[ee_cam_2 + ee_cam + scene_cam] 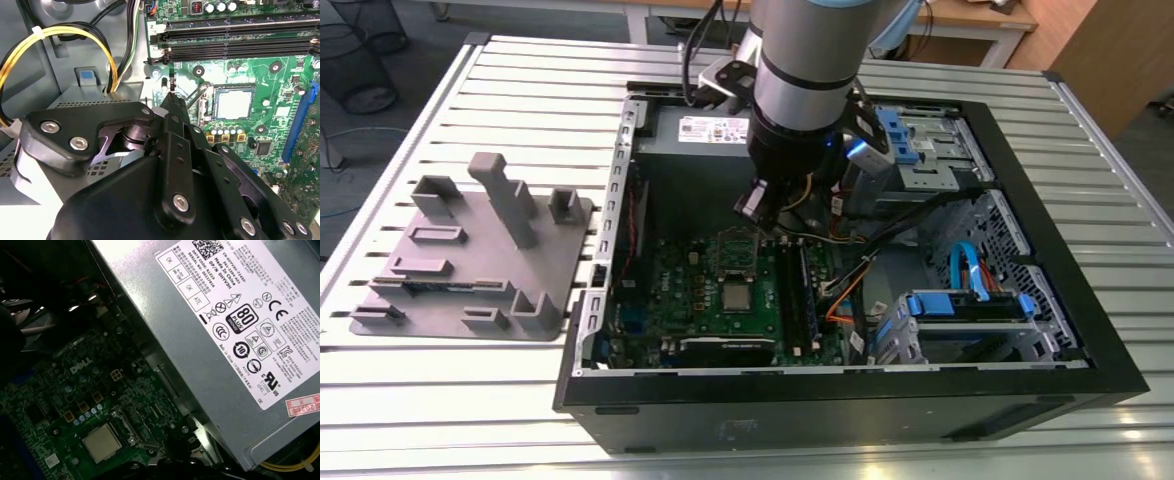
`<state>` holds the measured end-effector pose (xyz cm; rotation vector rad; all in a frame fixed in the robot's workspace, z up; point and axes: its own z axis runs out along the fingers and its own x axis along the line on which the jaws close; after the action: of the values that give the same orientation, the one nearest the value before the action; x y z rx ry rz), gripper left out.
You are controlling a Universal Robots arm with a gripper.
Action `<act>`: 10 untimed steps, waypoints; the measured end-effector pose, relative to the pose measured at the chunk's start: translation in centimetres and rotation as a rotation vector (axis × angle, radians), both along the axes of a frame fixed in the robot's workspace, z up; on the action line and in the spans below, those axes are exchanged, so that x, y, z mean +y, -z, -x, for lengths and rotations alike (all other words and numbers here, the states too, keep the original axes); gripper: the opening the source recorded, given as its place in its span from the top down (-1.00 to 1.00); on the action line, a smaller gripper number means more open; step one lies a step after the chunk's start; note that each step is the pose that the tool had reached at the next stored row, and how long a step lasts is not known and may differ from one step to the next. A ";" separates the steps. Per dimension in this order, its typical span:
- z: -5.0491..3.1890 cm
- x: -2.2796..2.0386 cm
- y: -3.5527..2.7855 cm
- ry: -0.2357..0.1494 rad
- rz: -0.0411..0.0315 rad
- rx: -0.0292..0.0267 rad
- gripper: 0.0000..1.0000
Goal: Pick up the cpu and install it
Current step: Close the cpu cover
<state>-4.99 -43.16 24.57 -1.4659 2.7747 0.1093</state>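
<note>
The cpu [738, 296] lies flat in its socket on the green motherboard [680, 290], its pale silvery top facing up; both wrist views show it too, cpu [234, 103] and cpu [101, 442]. The socket's dark metal-rimmed frame [738, 250] is swung open on the side toward the power supply. My gripper [757, 214] hangs inside the case just above that open frame, clear of the cpu. In the second wrist view my gripper [172, 98] has its black fingers pressed together to a point, with nothing between them, close to the socket's metal lever [199, 93].
The open computer case [1067, 330] rests on a slatted metal table [520, 90]. A grey plastic tray with upright posts [467, 260] lies at the exterior view's left. Power supply [225, 340], yellow cables [55, 37], memory slots [235, 40] and a blue drive cage [967, 305] crowd the socket.
</note>
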 end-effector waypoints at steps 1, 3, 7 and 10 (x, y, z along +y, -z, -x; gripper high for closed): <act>0.00 -0.03 0.00 -0.001 0.0000 0.0000 0.79; 0.01 -0.06 -0.02 -0.004 0.0001 0.0000 0.79; 0.01 -0.07 -0.02 -0.006 -0.0001 -0.0001 0.79; 0.01 -0.08 -0.11 -0.006 0.0002 0.0001 0.79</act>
<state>-5.00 -43.24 24.68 -1.4747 2.7705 0.1091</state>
